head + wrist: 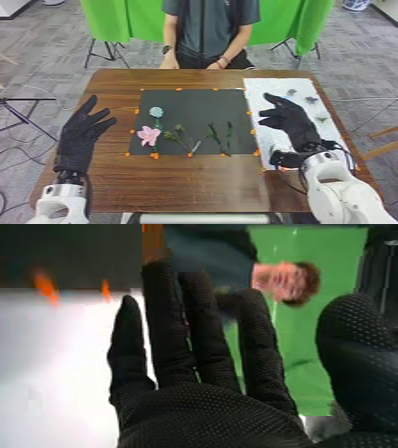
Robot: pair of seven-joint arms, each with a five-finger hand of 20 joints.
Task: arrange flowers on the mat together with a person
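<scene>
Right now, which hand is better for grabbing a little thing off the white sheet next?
Probably my right hand: it is open over the white sheet, close to the little things there. My left hand is open too, but across the dark mat.

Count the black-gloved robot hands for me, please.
2: the left hand is over the left side of the table, beside the dark mat; the right hand is over the white sheet.
</scene>
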